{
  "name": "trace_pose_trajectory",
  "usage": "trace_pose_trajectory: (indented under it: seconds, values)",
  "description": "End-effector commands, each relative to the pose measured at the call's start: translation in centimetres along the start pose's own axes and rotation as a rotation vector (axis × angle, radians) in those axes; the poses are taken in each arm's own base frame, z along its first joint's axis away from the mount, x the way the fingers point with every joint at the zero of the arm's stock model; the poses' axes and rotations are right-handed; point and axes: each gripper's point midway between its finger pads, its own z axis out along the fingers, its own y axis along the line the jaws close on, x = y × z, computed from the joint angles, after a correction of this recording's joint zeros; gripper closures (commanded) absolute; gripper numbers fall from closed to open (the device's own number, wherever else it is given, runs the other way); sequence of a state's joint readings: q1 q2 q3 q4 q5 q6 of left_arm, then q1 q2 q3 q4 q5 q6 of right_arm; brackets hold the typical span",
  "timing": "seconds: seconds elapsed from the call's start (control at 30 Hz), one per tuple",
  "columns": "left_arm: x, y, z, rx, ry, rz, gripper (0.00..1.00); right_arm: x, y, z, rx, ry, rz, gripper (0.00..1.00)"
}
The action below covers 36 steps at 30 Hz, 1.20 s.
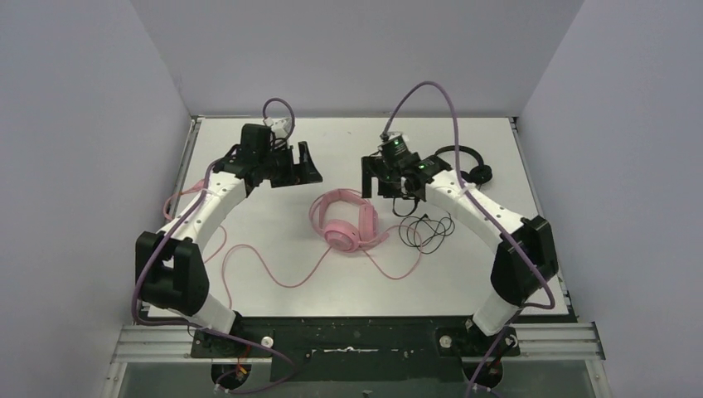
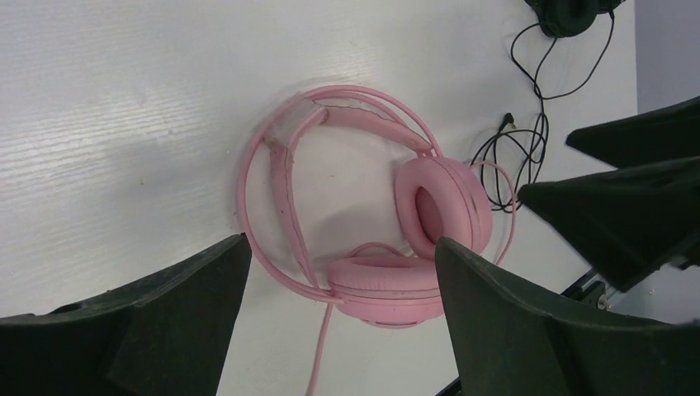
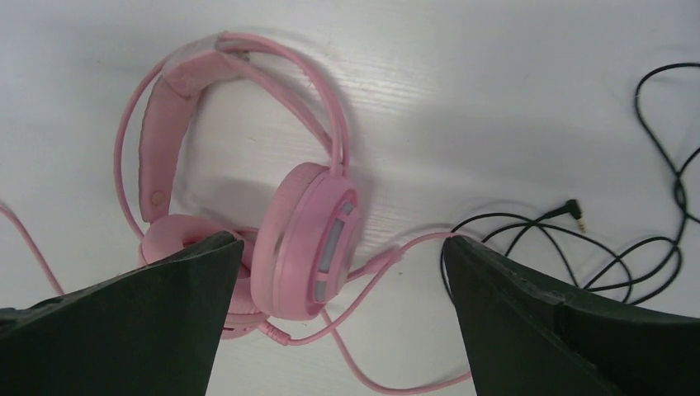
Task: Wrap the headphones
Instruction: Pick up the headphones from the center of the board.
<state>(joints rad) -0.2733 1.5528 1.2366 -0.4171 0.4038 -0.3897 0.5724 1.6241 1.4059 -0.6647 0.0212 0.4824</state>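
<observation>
The pink padded over-ear headphones (image 1: 344,222) lie mid-way across the white desk (image 1: 332,141) under the left fingers (image 2: 124,330) and right fingers (image 3: 124,330), both spread and empty; seemingly light, so grip the stiff headband (image 2: 289,132) and wind the limp pink cable (image 2: 318,355).

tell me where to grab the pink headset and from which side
Probably best to grip the pink headset by its headband, coming straight down from above with the jaws across the band. Its arch lies on the table, thin and open on both sides, while the ear cups look bulkier.
</observation>
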Motion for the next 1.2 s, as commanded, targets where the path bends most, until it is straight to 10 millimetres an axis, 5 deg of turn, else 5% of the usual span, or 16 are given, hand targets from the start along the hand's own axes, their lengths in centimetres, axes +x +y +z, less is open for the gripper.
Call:
trace_pose_trajectory:
  seconds: [0.0,0.27,0.4,0.53,0.7,0.97,1.17]
  values:
    - [-3.5,-2.6,-1.5,-0.006,-0.070,0.046,0.20,1.3,2.0,2.2,0.070,0.003,0.057,0.00]
    - [-2.3,-1.2,-1.2,-0.045,-0.040,0.104,0.20,5.6,3.0,5.1,0.208,0.073,-0.086,0.15]
    - [-2.2,-1.0,-1.9,-0.059,-0.019,0.130,0.20,6.7,2.4,5.9,0.267,0.081,-0.139,0.32]
    - [-1.0,-1.1,-0.9,-0.035,0.034,0.111,0.19,5.0,3.1,5.8,0.230,0.034,-0.211,0.62]
    - [1.0,-2.1,0.7,0.014,0.158,0.095,0.19,2.3,4.6,5.5,0.157,-0.014,-0.373,0.86]
    - [2.3,-1.7,0.1,-0.103,0.192,0.194,0.18,-2.8,4.0,2.9,0.116,-0.139,-0.465,0.90]
    - [1.5,-0.5,-0.7,-0.185,0.137,0.218,0.18,-3.1,4.0,1.0,0.049,-0.177,-0.586,0.92]
